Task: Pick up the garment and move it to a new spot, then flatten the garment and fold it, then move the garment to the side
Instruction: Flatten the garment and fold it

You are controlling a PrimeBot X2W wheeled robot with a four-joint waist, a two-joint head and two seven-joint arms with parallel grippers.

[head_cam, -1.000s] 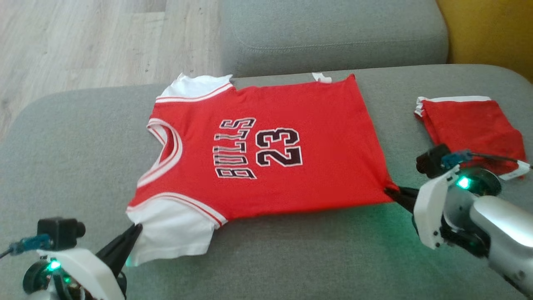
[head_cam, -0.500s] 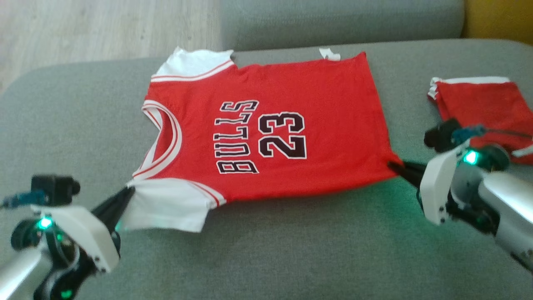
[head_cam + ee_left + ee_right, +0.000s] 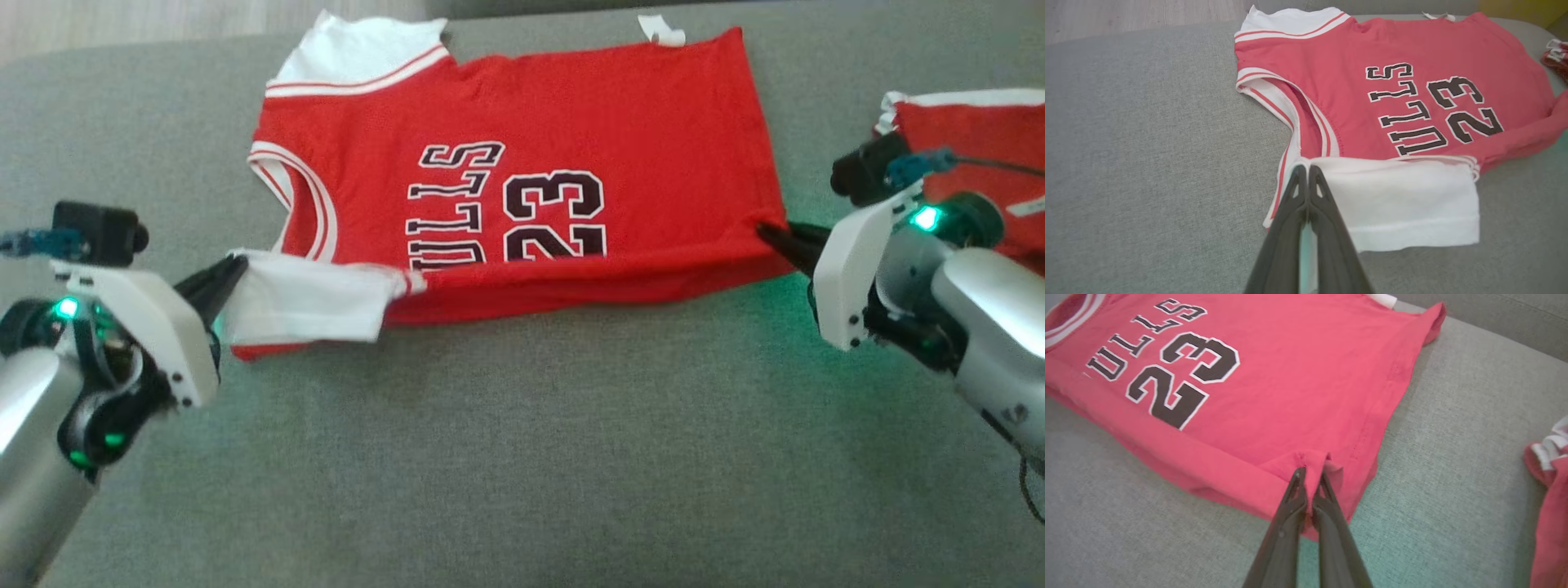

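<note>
- The red fabric jersey with white sleeves [image 3: 531, 122] lies on the grey fabric sofa seat [image 3: 522, 457], its near edge lifted.
- The left pincer [image 3: 238, 263] is clamped on the near sleeve, and the right pincer [image 3: 763, 231] on the near hem corner.
- Carry both corners across level and together, so the fold lands straight.

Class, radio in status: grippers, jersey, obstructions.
Left gripper shut on jersey sleeve. Right gripper shut on hem corner. Near edge lifted. Second red garment right, apart.
</note>
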